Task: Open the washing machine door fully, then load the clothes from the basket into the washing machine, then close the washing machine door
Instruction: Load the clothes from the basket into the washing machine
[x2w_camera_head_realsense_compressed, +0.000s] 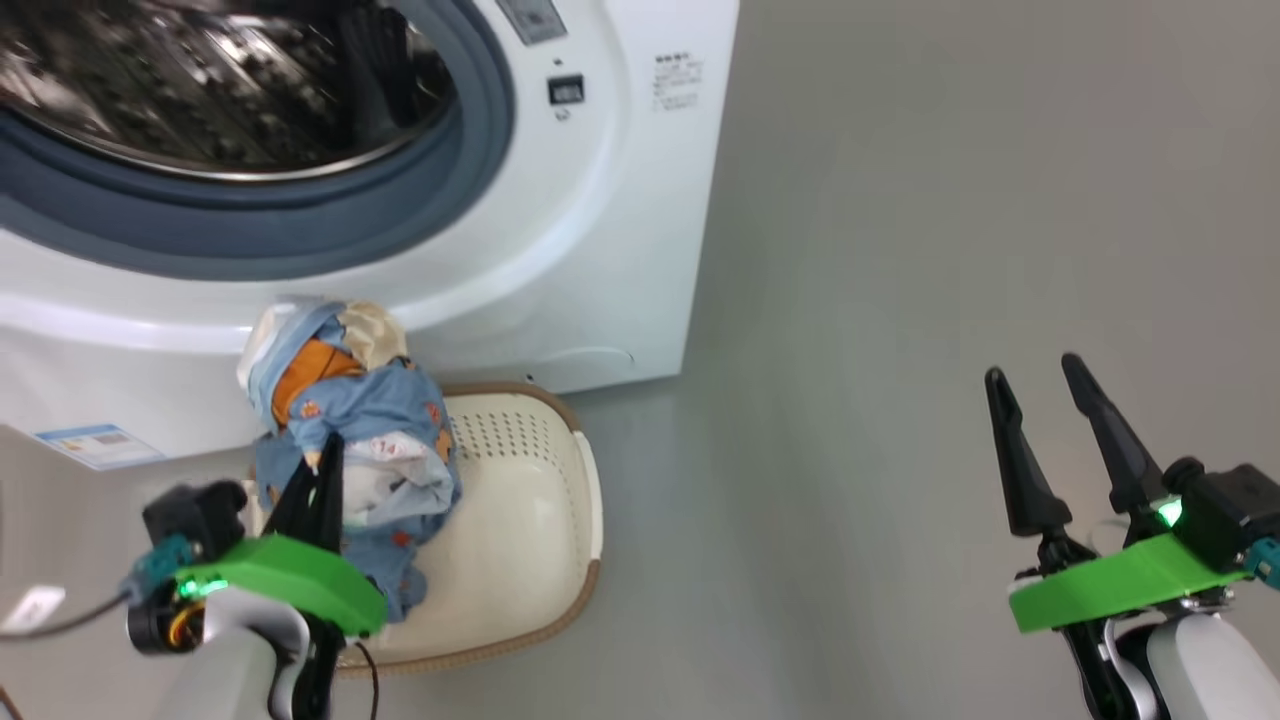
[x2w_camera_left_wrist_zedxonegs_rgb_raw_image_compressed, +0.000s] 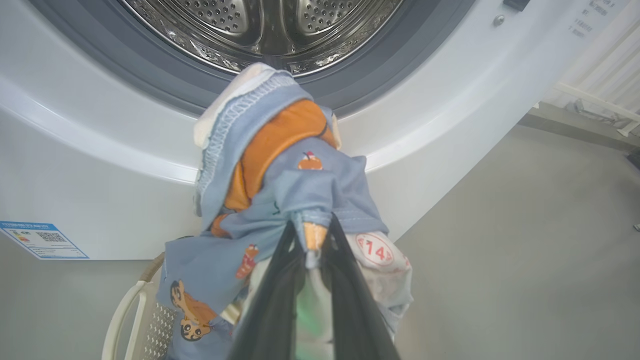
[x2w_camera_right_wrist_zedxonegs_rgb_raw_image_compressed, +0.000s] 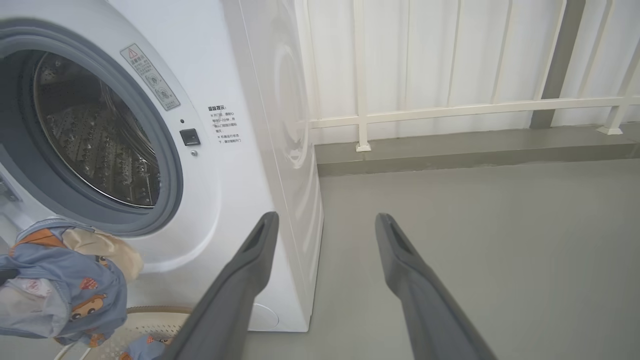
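Holding the load is where we stand: our left gripper (x2w_camera_head_realsense_compressed: 333, 450) is clenched on a fold of the clothes (x2w_camera_head_realsense_compressed: 370, 430). The bundle hangs over the left part of the basket (x2w_camera_head_realsense_compressed: 588, 470), just in front of the washing machine (x2w_camera_head_realsense_compressed: 600, 250) and below its gasket. The drum (x2w_camera_head_realsense_compressed: 200, 90) mouth gapes clear, so we judge the opening step done. We see nothing inside the drum, so loading has barely begun. A blue scrap shows low in the basket in the right wrist view; whether it belongs to the held bundle we cannot tell. Our right gripper (x2w_camera_head_realsense_compressed: 1035, 372) is spread wide and empty, far right above the floor. Carrying the clothes in and closing the door are left.
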